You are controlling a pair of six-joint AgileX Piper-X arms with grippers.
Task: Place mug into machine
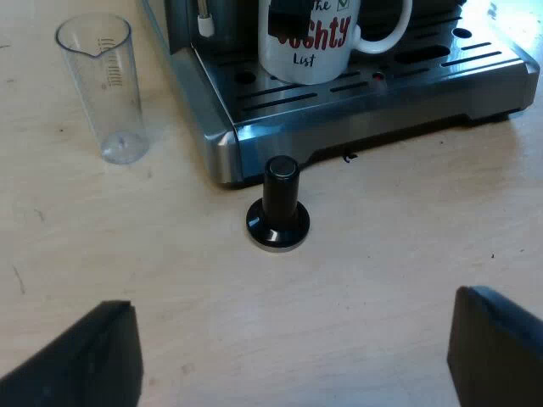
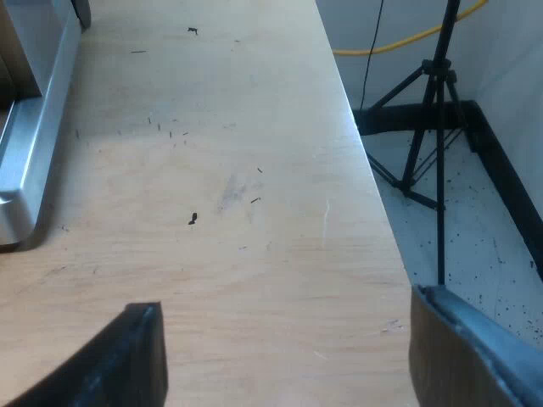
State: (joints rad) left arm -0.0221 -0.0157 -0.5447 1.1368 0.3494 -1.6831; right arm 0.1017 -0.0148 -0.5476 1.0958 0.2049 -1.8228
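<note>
My left hand [image 1: 293, 339] is released and opened wide above the bare worktop [image 1: 407, 254], holding and touching nothing. My right hand [image 2: 284, 339] is also spread wide and empty. It hangs over the worktop near its edge, with a metal corner of the espresso machine [image 2: 30, 144] to one side and a tripod [image 2: 437, 127] on the floor [image 2: 492, 254] beyond the edge. From the left wrist I see the white mug [image 1: 310, 42] on the machine's slotted drip tray [image 1: 407, 80]. It stands upright as far as I can tell, since its top is cut off, so its long axis is vertical. Its handle [image 1: 392, 34] sticks out sideways along the tray, on the side away from the measuring glass [image 1: 102, 85]. A tamper with a black knob [image 1: 278, 203] stands on the worktop just beside the tray's front corner.
</note>
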